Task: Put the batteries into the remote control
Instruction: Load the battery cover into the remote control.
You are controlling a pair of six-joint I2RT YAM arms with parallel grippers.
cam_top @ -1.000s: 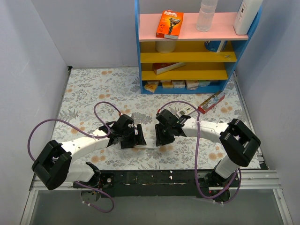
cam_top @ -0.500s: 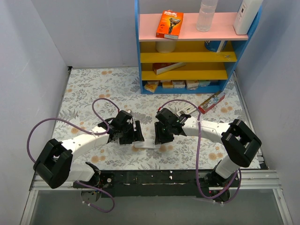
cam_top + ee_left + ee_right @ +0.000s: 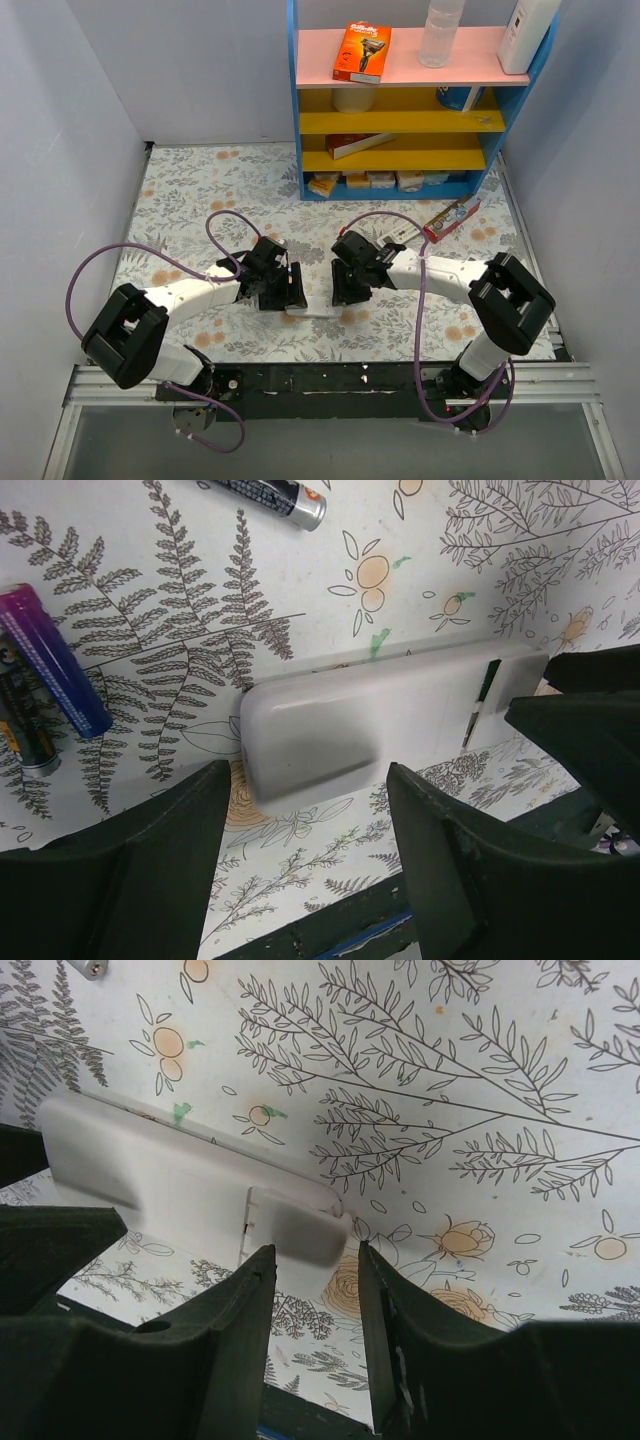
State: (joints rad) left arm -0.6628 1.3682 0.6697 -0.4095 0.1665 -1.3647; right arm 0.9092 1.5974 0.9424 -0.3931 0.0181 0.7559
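The remote control [image 3: 313,309] lies plain white back up on the flowered table, between the two grippers. In the left wrist view its left end [image 3: 330,725] sits just beyond my open left gripper [image 3: 310,865], untouched. In the right wrist view the remote [image 3: 180,1170] has its battery cover [image 3: 295,1222] shifted at the right end, just past my open right gripper [image 3: 312,1335]. A purple-blue battery [image 3: 55,660], a dark one with green [image 3: 25,740] and a third [image 3: 270,495] lie loose left of the remote. In the top view the left gripper [image 3: 290,288] and right gripper [image 3: 342,288] flank the remote.
A blue shelf unit [image 3: 415,100] with boxes and a bottle stands at the back. A toothpaste box [image 3: 450,218] lies on the table right of centre. The black base rail [image 3: 330,380] runs along the near edge.
My left gripper has pulled back and turned slightly away from the remote's left end, so more of the remote shows on the table. The right gripper has hardly moved.
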